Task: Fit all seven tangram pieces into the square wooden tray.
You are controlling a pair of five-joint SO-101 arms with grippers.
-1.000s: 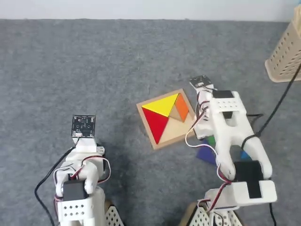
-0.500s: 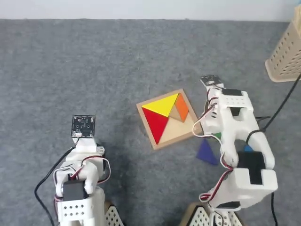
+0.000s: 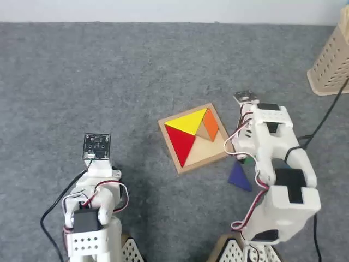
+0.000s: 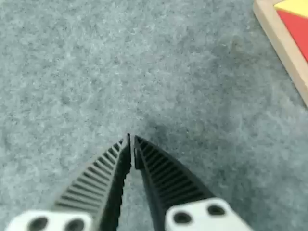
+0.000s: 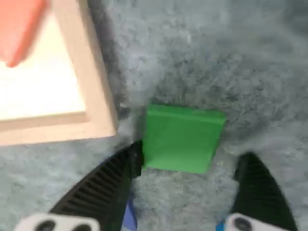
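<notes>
1. The right gripper [image 5: 190,163] is open, its jaws straddling the green square [image 5: 183,139]. The square lies flat on the grey counter [image 5: 231,57], just beside a corner of the tray [image 5: 98,96].
2. The left gripper [image 4: 131,144] is closed on nothing over bare counter, well apart from the tray.
3. The tray holds a yellow triangle [image 3: 188,123], a red triangle [image 3: 182,143] and an orange piece [image 3: 211,124]. The part nearest the right arm is bare wood.
4. Risk: one jaw stands close to the rim, so closing may catch it and shove the tray.
5. Risk: the thin square may slip from the jaws, or a low sweep may drag the nearby blue triangle [image 3: 239,176].
6. Room: the counter is open on the side away from the tray. A straight lift would likely clear the rim.
</notes>
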